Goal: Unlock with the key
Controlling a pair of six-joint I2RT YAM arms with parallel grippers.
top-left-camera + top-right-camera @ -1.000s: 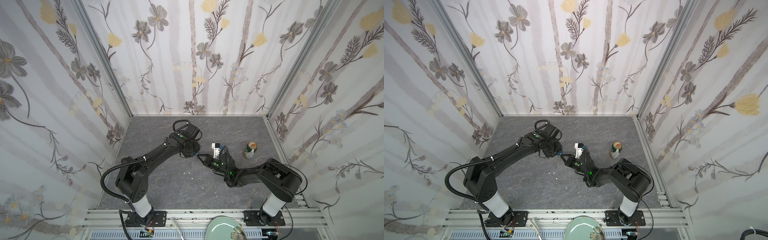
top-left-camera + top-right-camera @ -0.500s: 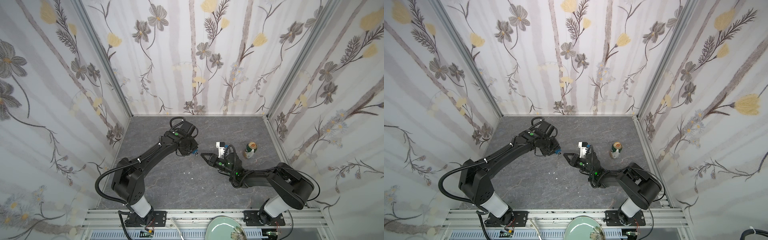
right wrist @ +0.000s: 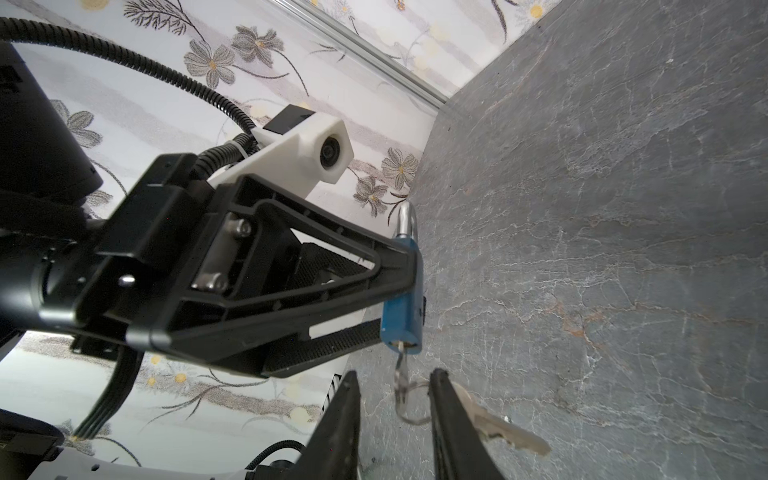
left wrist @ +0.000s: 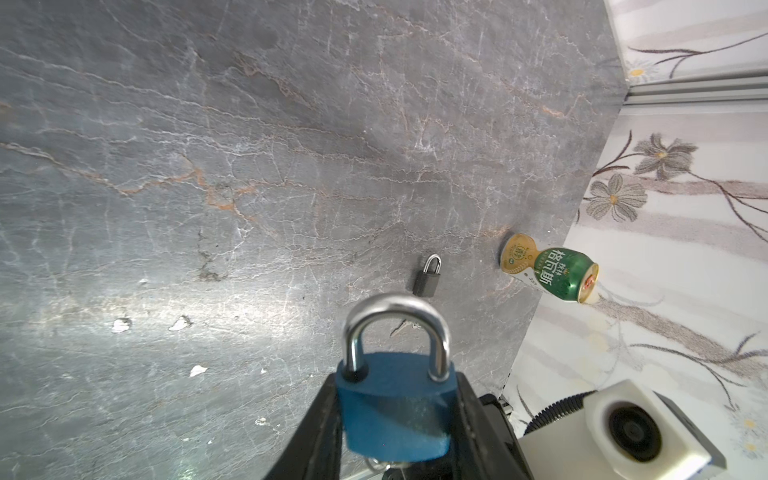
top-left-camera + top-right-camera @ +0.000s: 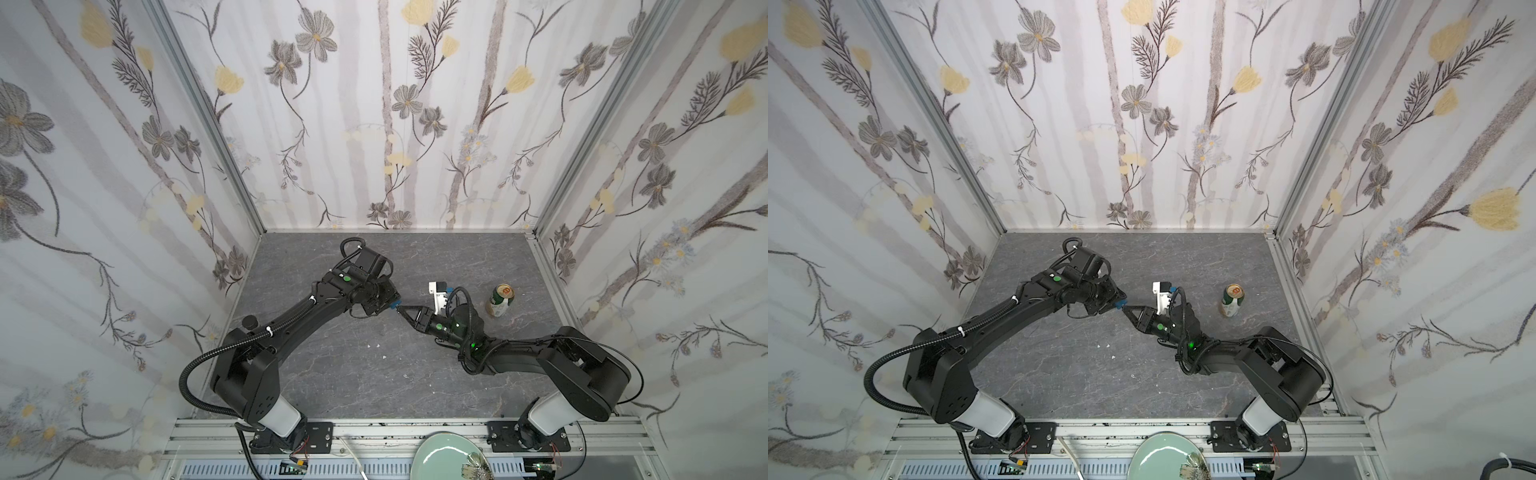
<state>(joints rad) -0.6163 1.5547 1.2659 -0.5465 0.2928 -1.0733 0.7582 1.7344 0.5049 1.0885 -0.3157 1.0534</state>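
My left gripper (image 4: 397, 399) is shut on a blue padlock (image 4: 395, 407), whose steel shackle has both legs seated in the body. The padlock also shows in both top views (image 5: 395, 302) (image 5: 1120, 304) near the table's middle. A key (image 3: 400, 365) is stuck in the keyhole of the padlock (image 3: 401, 299). From the key hangs a ring (image 3: 409, 403) with a second key (image 3: 503, 428). My right gripper (image 3: 392, 399) is open; its jaws stand either side of the key and ring without touching them. In both top views it (image 5: 403, 309) (image 5: 1128, 311) meets the left gripper (image 5: 390, 301) tip to tip.
A small black padlock (image 4: 427, 279) lies on the grey stone table (image 5: 353, 374). A green and gold can (image 5: 500, 300) (image 5: 1232, 300) (image 4: 548, 270) stands right of the right wrist. A pale green plate (image 5: 446, 455) sits at the front rail. Patterned walls enclose three sides.
My right gripper's jaws have parted and let go of the key, and that arm has drawn slightly to the right. The left gripper still holds the blue padlock.
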